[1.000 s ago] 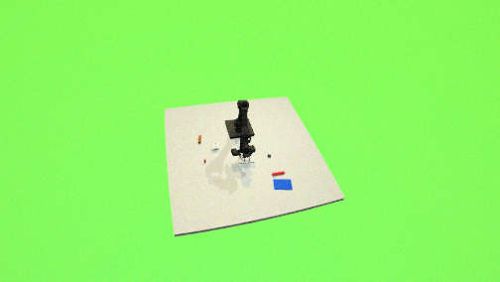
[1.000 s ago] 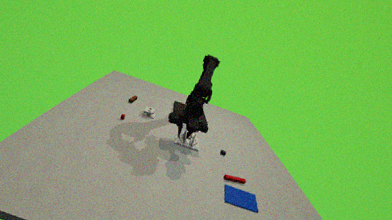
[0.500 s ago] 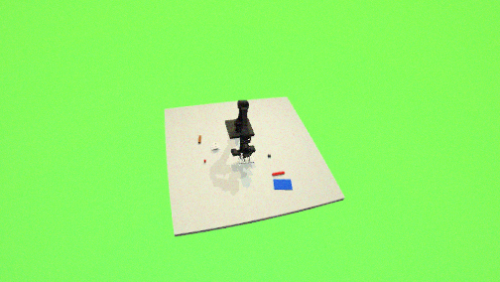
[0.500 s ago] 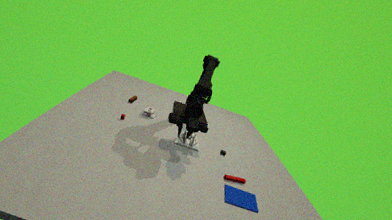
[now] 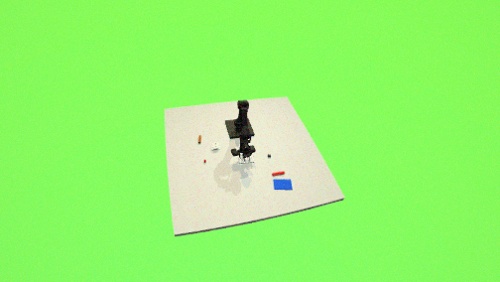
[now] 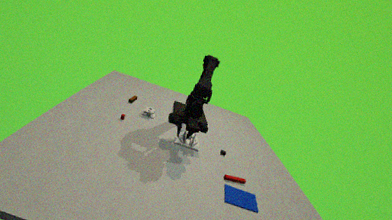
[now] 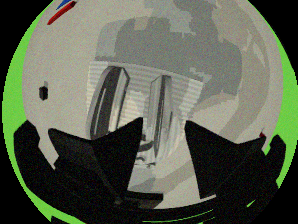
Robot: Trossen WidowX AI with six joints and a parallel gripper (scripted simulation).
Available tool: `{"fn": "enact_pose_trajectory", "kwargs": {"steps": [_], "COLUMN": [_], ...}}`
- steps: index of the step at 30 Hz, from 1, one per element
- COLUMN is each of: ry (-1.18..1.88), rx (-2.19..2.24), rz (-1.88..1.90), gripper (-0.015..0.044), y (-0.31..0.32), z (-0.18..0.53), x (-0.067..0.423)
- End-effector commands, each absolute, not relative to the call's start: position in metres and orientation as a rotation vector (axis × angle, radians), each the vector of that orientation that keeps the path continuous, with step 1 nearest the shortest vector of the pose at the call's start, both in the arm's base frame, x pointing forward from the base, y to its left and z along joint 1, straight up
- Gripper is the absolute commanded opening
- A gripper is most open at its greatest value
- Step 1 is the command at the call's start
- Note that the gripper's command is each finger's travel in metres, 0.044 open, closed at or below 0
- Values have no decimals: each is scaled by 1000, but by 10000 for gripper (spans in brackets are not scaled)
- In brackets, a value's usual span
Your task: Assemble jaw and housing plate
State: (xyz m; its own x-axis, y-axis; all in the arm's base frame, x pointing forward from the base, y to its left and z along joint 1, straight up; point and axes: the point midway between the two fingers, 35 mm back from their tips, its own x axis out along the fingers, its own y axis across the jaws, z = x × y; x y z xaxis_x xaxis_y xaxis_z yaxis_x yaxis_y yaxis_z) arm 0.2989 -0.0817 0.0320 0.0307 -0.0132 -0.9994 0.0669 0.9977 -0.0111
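Note:
A pale ribbed base (image 7: 136, 97) (image 6: 193, 148) lies under the arm. Two grey jaws stand side by side on it: the left jaw (image 7: 106, 102) is broad and dark-faced, the right jaw (image 7: 160, 107) is narrower. My gripper (image 7: 164, 123) (image 6: 184, 135) (image 5: 243, 158) is open, its black fingertips apart above the base's near part. In the wrist view the right jaw shows in the gap, closer to the left fingertip. The pins and the gear teeth's mesh are too small or hidden to tell. A small white piece, seemingly the housing plate (image 5: 215, 147) (image 6: 149, 112), lies left of the arm.
A red bar (image 5: 278, 174) (image 6: 235, 178) (image 7: 61, 13) and a blue square (image 5: 283, 185) (image 6: 241, 198) lie to the right. A small black block (image 5: 269, 156) (image 6: 222, 152) (image 7: 43, 92) is nearer. An orange block (image 5: 199, 139) (image 6: 133, 100) and a small red cube (image 5: 204, 161) (image 6: 123, 117) lie left.

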Motion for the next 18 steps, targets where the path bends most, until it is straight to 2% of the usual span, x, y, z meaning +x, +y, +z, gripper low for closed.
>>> {"fn": "enact_pose_trajectory", "kwargs": {"steps": [1,12,18], "ry": [1539,1539,1544], "rx": [43,43,44], "rz": [-62,-62,-57], "gripper": [224,224,224], "y": [-82,-82,-81], "z": [32,34,80], "x": [299,299,299]}}
